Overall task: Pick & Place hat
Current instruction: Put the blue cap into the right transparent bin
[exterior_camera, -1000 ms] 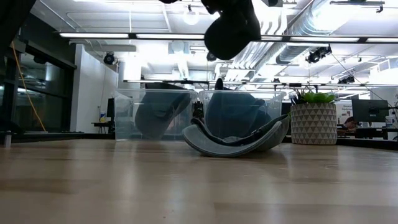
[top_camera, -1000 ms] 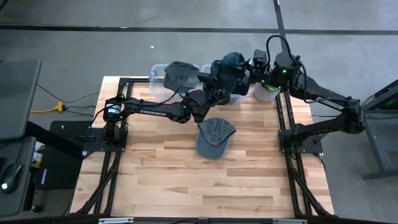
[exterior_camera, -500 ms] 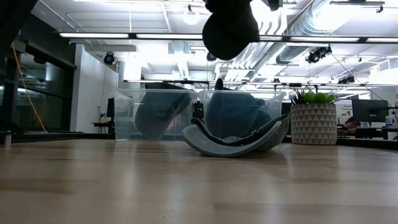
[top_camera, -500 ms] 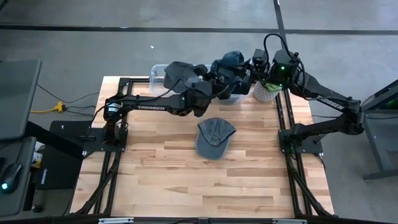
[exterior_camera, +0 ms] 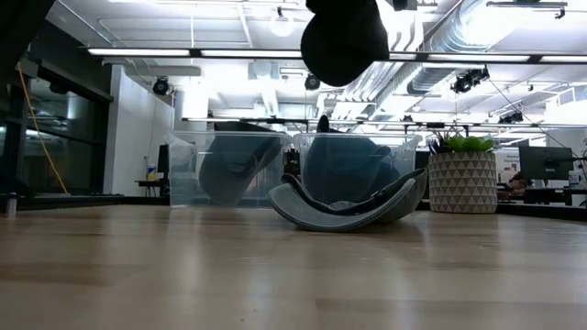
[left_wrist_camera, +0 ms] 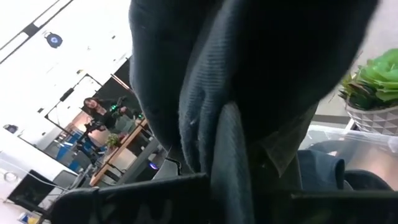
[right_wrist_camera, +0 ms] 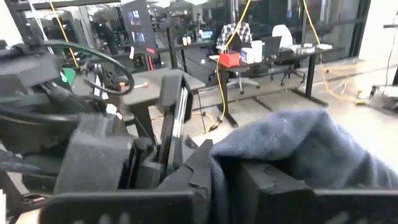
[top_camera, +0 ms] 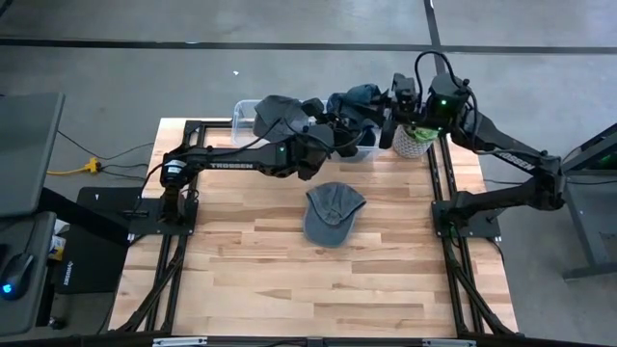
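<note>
A dark blue-grey hat [top_camera: 359,96] hangs high over the right of two clear bins [top_camera: 359,149], held between both grippers; in the low view it is the dark lump [exterior_camera: 344,41] at the top. My left gripper [top_camera: 345,122] is shut on its near-left side. My right gripper [top_camera: 386,111] has cloth of its right side between the fingers. A second grey hat [top_camera: 333,212] lies crown down on the table's middle. A third hat [top_camera: 280,116] sits in the left bin. My left gripper pinches a thin fold of the hat's dark cloth [left_wrist_camera: 231,143] between its two fingers, coming level from the table's left. The hat is clear of bin and table. My right gripper holds a bunched edge of the hat's cloth [right_wrist_camera: 221,168] between its fingers, level, from the table's right; the rest of the hat [right_wrist_camera: 298,143] bulges beside the fingers.
A white patterned pot with a green plant [top_camera: 413,141] stands at the back right, close under my right arm. The black frame rails [top_camera: 439,183] run along the table's sides. Bare wood [top_camera: 318,280] lies toward the near edge.
My left arm's wrist has swung a little up and toward the far edge and has rolled at the hat. The hat has stayed high over the right bin, its hanging lump shifting slightly in shape.
</note>
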Controlling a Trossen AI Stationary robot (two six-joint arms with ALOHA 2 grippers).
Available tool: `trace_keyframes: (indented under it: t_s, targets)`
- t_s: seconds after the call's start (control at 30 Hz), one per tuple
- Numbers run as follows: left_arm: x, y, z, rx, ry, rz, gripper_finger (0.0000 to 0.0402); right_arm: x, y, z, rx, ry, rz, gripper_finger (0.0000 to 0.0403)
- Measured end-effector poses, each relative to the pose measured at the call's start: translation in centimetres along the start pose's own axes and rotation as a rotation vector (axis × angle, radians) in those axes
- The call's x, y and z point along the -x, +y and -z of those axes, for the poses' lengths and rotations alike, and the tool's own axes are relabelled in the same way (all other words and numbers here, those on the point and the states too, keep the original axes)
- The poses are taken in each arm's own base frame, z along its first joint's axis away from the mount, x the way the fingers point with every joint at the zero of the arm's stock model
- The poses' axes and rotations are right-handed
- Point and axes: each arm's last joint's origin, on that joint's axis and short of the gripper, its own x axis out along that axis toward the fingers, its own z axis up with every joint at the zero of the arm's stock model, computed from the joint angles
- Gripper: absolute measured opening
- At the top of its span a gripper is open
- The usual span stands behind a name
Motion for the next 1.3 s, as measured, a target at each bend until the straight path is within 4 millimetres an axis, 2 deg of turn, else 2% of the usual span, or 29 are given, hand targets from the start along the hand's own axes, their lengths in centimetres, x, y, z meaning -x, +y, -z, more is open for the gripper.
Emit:
trace_keyframes:
  t_s: [0.37, 0.5, 0.73, 0.93, 1.1, 1.3]
  targets:
    - [-0.2, 0.1, 0.1, 0.028, 0.003, -0.005, 0.0, 0.3, -0.1, -0.3, 0.039, -0.013, -0.104, 0.0166]
    - [-0.6, 0.3, 0.3, 0.05, 0.01, -0.013, 0.0, 0.5, 0.0, -0.4, 0.034, -0.016, -0.118, 0.02]
    - [-0.8, 0.4, 0.4, 0.045, 0.021, -0.022, 0.0, 1.5, 0.4, -0.7, 0.041, -0.022, -0.13, 0.0209]
    - [-0.8, 0.4, 0.5, 0.043, 0.03, -0.031, 0.0, 3.3, 0.6, -0.9, 0.066, 0.0, -0.109, 0.0209]
    - [-1.1, 0.5, 0.6, 0.043, 0.036, -0.039, 0.0, 5.0, 0.4, -0.7, 0.114, 0.047, -0.037, 0.0209]
    - [-1.3, 0.6, 0.6, 0.072, 0.018, -0.024, 0.0, 6.8, -0.5, -0.1, 0.185, 0.141, 0.173, 0.0209]
